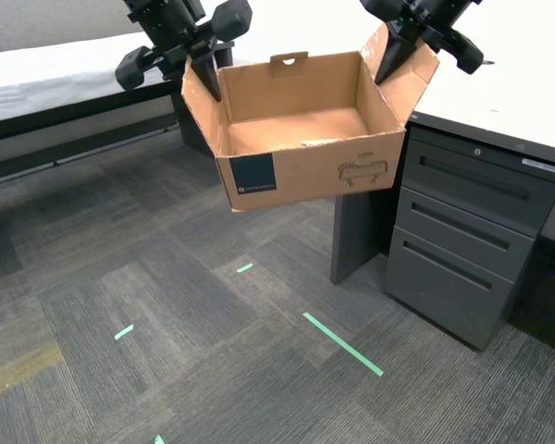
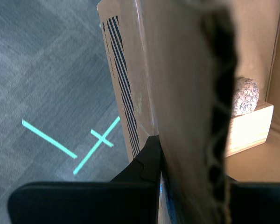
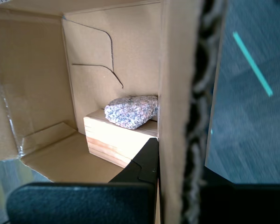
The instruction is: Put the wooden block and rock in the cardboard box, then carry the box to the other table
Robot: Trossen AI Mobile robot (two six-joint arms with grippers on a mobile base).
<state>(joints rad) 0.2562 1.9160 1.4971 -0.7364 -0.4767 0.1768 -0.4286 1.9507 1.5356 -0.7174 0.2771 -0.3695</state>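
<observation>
The cardboard box [image 1: 301, 139] hangs in the air above the carpet, held by two arms at its opposite side flaps. One gripper [image 1: 206, 76] pinches the flap at the exterior view's left, the other gripper [image 1: 389, 57] the flap at its right. My first gripper [image 3: 177, 161] is shut on a box wall, as is my second gripper [image 2: 191, 163]. Inside, the rock [image 3: 131, 111] lies on top of the wooden block [image 3: 116, 137] in a corner. The rock [image 2: 245, 95] and wooden block [image 2: 249, 128] also show past the wall in the second wrist view. The exterior view hides both. The other table [image 1: 55, 74] stands far back at the exterior view's left.
A white desk [image 1: 527, 83] with a dark grey drawer cabinet [image 1: 472, 231] stands right beside the box at the exterior view's right. Grey carpet with green tape strips [image 1: 342, 343] lies below.
</observation>
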